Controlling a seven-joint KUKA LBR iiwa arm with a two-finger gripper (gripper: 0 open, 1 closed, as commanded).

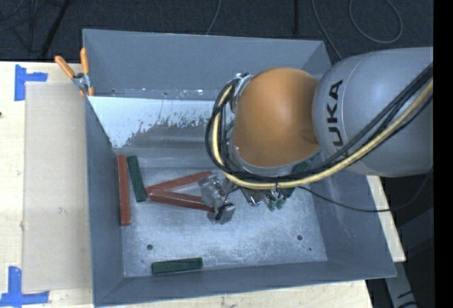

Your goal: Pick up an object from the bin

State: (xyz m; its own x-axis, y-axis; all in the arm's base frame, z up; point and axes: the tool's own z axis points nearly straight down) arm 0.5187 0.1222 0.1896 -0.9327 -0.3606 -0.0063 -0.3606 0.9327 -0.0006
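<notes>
The pincer point(218, 202) is down near the floor of the grey bin point(212, 66), about at its middle, under the arm's orange cover point(276, 119) and a loop of black and yellow cables point(221, 151). It sits at the right-hand ends of two reddish-brown bars that lie flat in a narrow V. The upper bar point(180, 183) and the lower bar point(180, 201) meet at their left ends and spread apart toward the pincer. The pincer is right at the lower bar's end. Whether it is released, clenched or grasping that bar cannot be told, since the wrist hides much of it.

Toward the bin's left wall a third reddish-brown bar point(124, 190) lies lengthways along that wall. A short dark green block point(136, 178) lies just beside it, and its lower end reaches the left tip of the V. A second dark green block point(177, 266) lies alone close to the front wall, well apart from the pincer.
</notes>
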